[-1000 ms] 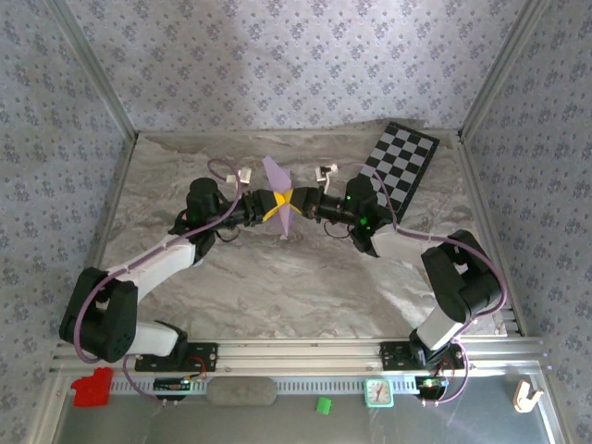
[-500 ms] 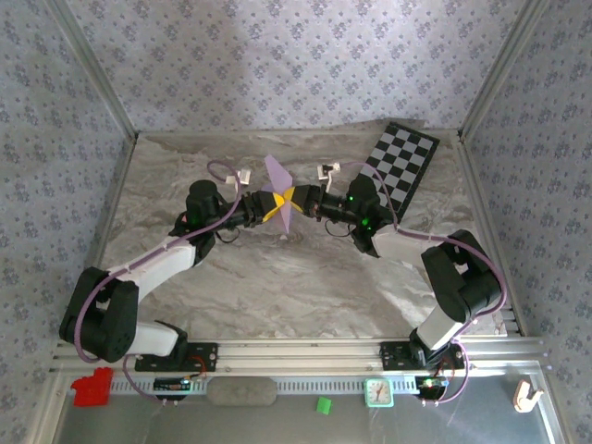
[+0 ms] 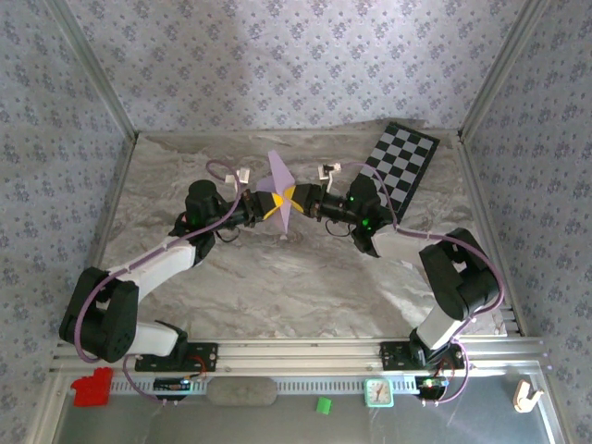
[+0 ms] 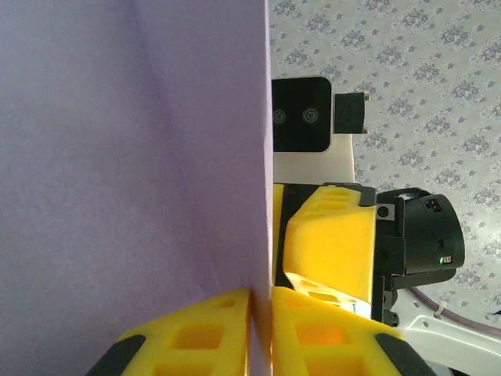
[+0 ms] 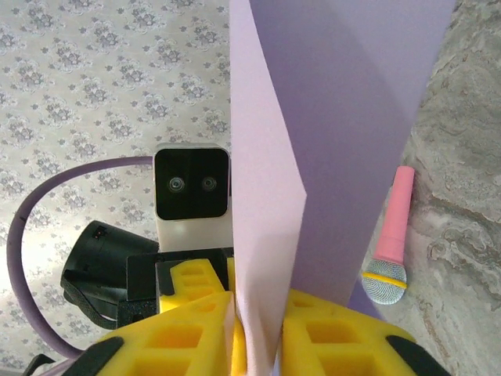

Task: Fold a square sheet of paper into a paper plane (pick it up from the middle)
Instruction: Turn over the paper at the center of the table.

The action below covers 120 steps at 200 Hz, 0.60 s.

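1. In the top view we see the two arms reach toward each other. The yellow-tipped left gripper (image 3: 271, 207) and right gripper (image 3: 291, 195) meet just above the middle of the frame, nearly touching.
2. The sheet of paper (image 3: 278, 176) stands on edge between them, lifted off the marbled table (image 3: 305, 287). It is folded, with one pointed tip rising toward the top of the frame and another part hanging below the grippers.
3. In the left wrist view the paper (image 4: 133, 157) covers the left half of the frame as a lilac plane with a soft crease. Its right edge runs down into the narrow slit between the two yellow fingers (image 4: 196, 341) at bottom centre, so we read the left gripper as clamped on the paper.
4. Right of the paper in that view, one yellow finger (image 4: 329, 243) of the right gripper sits close against the sheet.
5. In the right wrist view the folded paper (image 5: 344, 117) rises from bottom centre to the top edge, passing between the yellow fingers (image 5: 184, 341). These jaws stand a little apart with the paper's layers in the gap. We cannot tell whether they press the paper or merely flank it.
6. A pink toy microphone (image 5: 389, 251) lies on the table at the right of that frame.
7. The chequered board (image 3: 402, 165) lies in the upper right of the top view, well apart from the paper.
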{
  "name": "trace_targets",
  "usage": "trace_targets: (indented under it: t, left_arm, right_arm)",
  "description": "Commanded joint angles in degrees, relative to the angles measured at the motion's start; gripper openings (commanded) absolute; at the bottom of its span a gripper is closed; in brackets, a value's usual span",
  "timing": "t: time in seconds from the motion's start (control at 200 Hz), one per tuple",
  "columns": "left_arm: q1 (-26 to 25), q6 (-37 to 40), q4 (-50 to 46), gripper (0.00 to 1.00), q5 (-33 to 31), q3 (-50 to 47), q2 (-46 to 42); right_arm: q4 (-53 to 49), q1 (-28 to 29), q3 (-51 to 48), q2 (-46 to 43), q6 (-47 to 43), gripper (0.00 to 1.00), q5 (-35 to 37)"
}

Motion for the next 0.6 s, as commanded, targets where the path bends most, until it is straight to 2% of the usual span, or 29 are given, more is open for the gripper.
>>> trace_targets:
  t: [0.0,0.165,0.275,0.37,0.45,0.5,0.595]
  left_arm:
    - [0.2,2.8,0.0,0.13,-0.9,0.2,-1.5]
    - [1.1,7.3,-7.0,0.09,-1.6,1.6,-2.2]
    - [1.3,16.4,-22.4,0.07,-5.4,4.9,-3.2]
    - [0.6,26.4,-37.8,0.07,-11.9,9.8,-3.3]
    - [-1.1,34.0,-49.3,0.07,-20.4,14.0,-2.5]
    - [-2.3,37.7,-54.6,0.07,-25.3,16.6,-1.4]
    - [-4.5,42.1,-62.0,0.07,-34.4,21.0,1.2]
  right_arm:
    - [0.3,-0.9,-0.8,-1.0,-0.6,0.27,-0.4]
    - [-7.3,-2.8,-2.0,-4.5,-5.7,0.39,1.4]
    - [-19.2,-5.0,-3.6,-9.1,-11.7,0.42,7.0]
    - [-30.0,-6.7,-4.7,-13.7,-17.7,0.47,13.1]
    - [-42.3,-7.3,-3.4,-17.7,-23.6,0.51,19.6]
    - [-49.6,-7.3,-2.6,-19.9,-26.9,0.54,23.6]
    - [-56.4,-7.7,-2.3,-23.7,-31.0,0.57,29.2]
